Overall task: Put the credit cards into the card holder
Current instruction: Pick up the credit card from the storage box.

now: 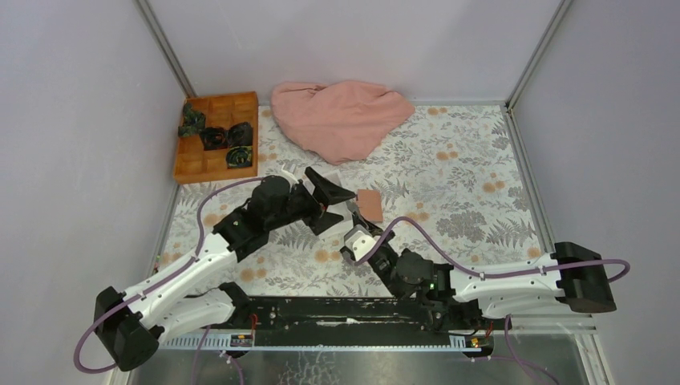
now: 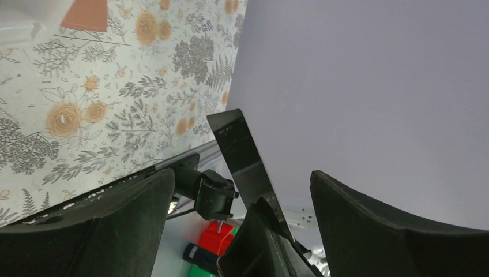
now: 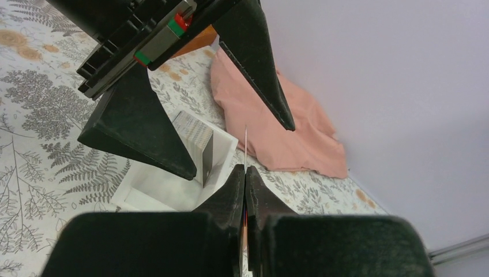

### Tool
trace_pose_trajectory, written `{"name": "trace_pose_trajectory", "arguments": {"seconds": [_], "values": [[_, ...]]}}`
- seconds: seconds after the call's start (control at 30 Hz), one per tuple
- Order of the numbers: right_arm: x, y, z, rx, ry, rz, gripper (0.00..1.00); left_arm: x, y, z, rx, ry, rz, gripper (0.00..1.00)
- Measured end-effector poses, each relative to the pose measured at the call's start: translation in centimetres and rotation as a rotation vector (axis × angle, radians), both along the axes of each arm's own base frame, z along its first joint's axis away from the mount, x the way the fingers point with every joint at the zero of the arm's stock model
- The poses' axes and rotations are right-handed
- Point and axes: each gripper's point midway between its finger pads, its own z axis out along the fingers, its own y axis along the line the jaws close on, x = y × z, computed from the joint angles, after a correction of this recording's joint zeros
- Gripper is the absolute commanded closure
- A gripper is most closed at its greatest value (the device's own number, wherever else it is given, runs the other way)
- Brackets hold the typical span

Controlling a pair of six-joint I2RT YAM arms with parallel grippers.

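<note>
My right gripper (image 3: 245, 168) is shut on a thin dark credit card (image 3: 245, 144), seen edge-on and standing upright above its fingertips. In the left wrist view the same card (image 2: 239, 156) rises between the wide-open fingers of my left gripper (image 2: 241, 176), which touch nothing. In the top view both grippers meet mid-table, the left (image 1: 330, 199) around the right (image 1: 342, 216). The reddish-brown card holder (image 1: 370, 204) lies flat just to their right; it also shows in the left wrist view (image 2: 85, 14). A silvery card (image 3: 196, 143) leans in the white tray (image 3: 155, 190).
An orange wooden compartment box (image 1: 216, 138) with dark items stands at the back left. A pink cloth (image 1: 341, 119) is heaped at the back centre. Walls close in the left, back and right sides of the floral table (image 1: 457, 184).
</note>
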Motion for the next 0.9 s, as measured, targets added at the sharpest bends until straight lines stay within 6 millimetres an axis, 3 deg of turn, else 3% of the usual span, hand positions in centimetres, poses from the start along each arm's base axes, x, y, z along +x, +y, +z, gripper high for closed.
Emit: {"name": "trace_pose_trajectory", "arguments": {"seconds": [0.2,0.57,0.9], "values": [[-0.2,0.5,0.3,-0.021,-0.041,0.008,1.0,-0.4,-0.1,1.2,-0.069,-0.012,-0.022,0.33],[-1.2,1.2,0.4,-0.063,-0.088,0.036,1.0,-0.2,0.0,0.8,-0.122,-0.002,-0.04,0.53],[-1.2,0.9,-0.6,-0.105,-0.103,0.019,1.0,-0.1,0.1,0.7,-0.147,0.003,-0.051,0.86]]}}
